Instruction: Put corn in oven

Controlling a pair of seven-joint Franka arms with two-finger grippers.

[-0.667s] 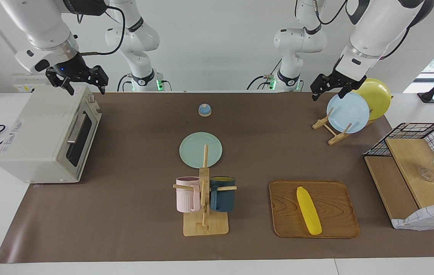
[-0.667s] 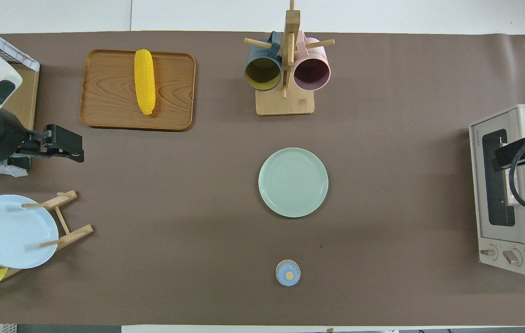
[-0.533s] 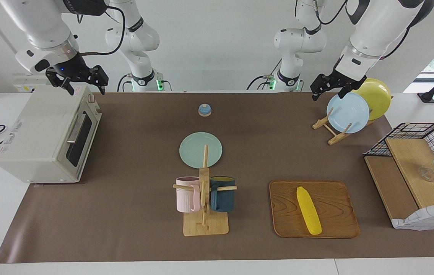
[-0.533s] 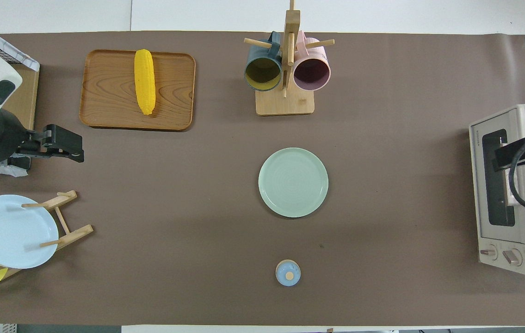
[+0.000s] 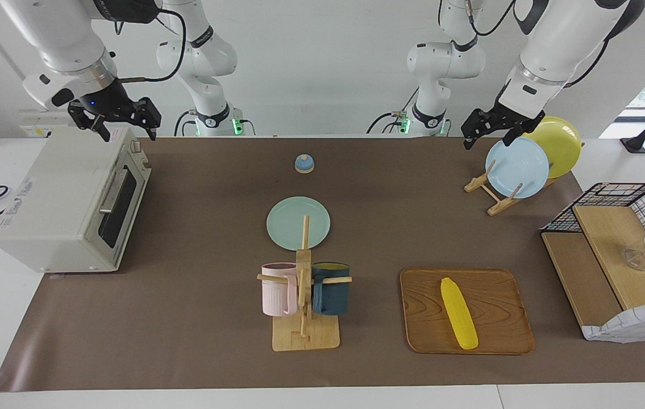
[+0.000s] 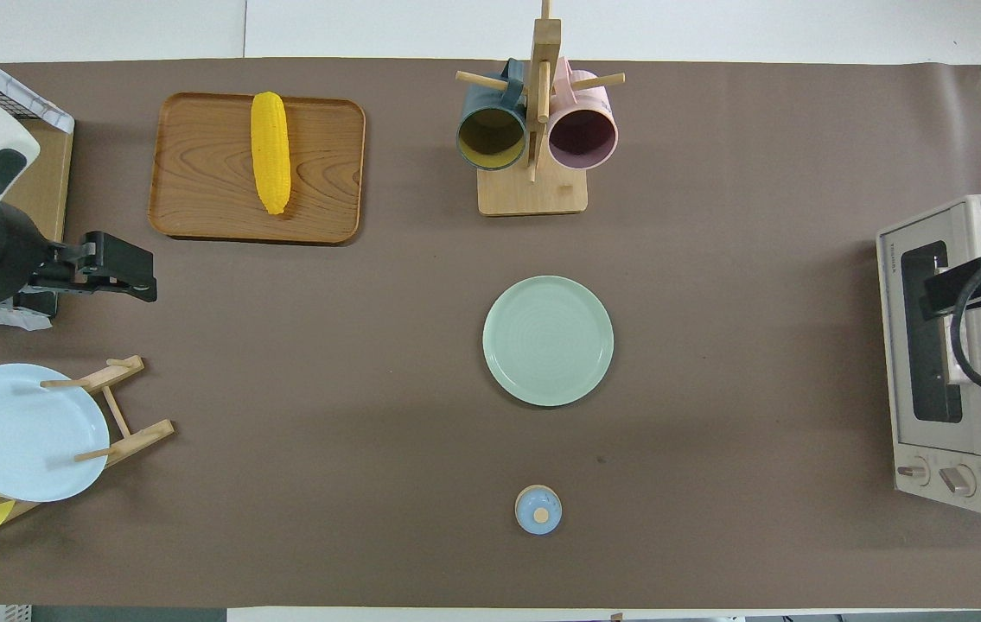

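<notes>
The corn (image 5: 458, 312) (image 6: 270, 151), a bright yellow cob, lies crosswise on a wooden tray (image 5: 498, 335) (image 6: 326, 173) toward the left arm's end of the table. The oven (image 5: 66, 204) (image 6: 957, 363), off-white with a dark glass door, stands at the right arm's end with its door closed. My right gripper (image 5: 130, 135) (image 6: 944, 294) hangs open above the oven's top, holding nothing. Over the mat beside the plate rack my left gripper (image 5: 488, 142) (image 6: 110, 272) is raised and open, well away from the corn.
A mug stand (image 5: 304, 295) with a pink and a dark blue mug stands mid-table beside the tray. A pale green plate (image 5: 298, 222) and a small blue knobbed lid (image 5: 304, 163) lie nearer the robots. A plate rack (image 5: 518, 167) and a wire-and-wood shelf (image 5: 612, 250) are at the left arm's end.
Both grippers have stayed at the same height. The corn, the tray and the oven have not moved.
</notes>
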